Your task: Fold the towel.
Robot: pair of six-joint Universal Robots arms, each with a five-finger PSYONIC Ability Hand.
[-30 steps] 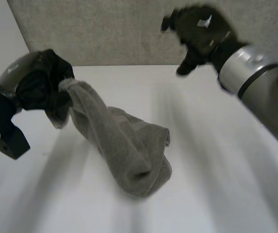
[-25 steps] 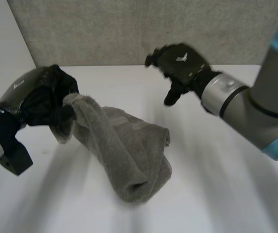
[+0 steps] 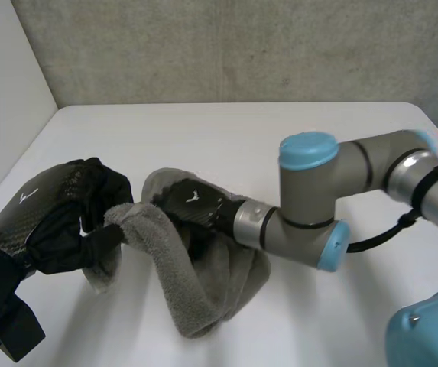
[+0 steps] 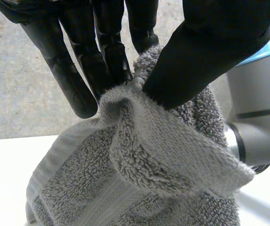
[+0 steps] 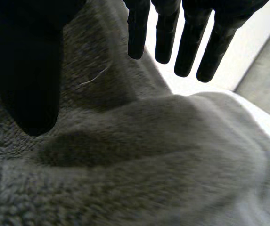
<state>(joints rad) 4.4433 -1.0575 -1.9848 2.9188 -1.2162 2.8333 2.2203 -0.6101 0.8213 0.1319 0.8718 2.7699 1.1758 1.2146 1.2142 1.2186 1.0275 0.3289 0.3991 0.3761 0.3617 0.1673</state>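
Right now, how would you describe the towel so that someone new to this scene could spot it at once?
On the white table, towards its near side, sits a bunched towel. The left hand pinches one raised end; the right hand, fingers straight, is at its middle. It is the one soft, grey, looped-pile thing among hard black hands.

Heaped towel [image 3: 196, 306] central, table [image 3: 226, 130] open beyond (wall-side)
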